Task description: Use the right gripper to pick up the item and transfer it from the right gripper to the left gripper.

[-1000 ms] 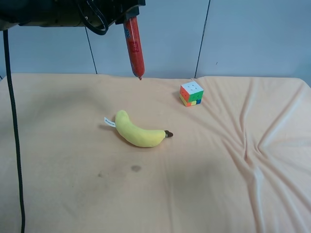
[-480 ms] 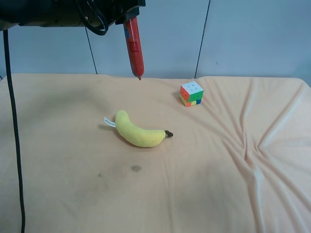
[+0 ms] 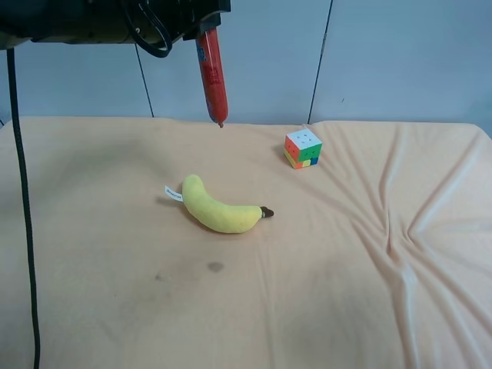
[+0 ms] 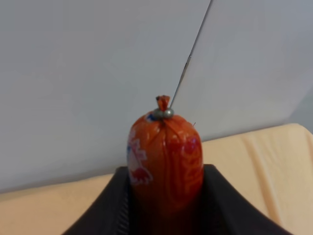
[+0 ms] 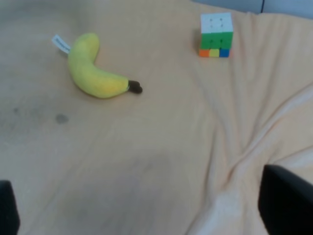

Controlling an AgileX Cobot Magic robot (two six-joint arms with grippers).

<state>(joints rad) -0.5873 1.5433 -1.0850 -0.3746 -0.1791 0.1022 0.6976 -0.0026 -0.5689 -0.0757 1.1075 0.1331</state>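
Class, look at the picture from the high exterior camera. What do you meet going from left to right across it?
black cable → plush banana → puzzle cube → cloth folds. The red stick hangs within the banana's span, so it is left out.

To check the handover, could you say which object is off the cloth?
The red sausage stick, hanging upright from the left pincer; the banana and cube lie on the cloth.

The peach-clothed table (image 3: 115,323) carries a yellow plush banana (image 3: 219,211) and a puzzle cube (image 3: 303,147), apart.
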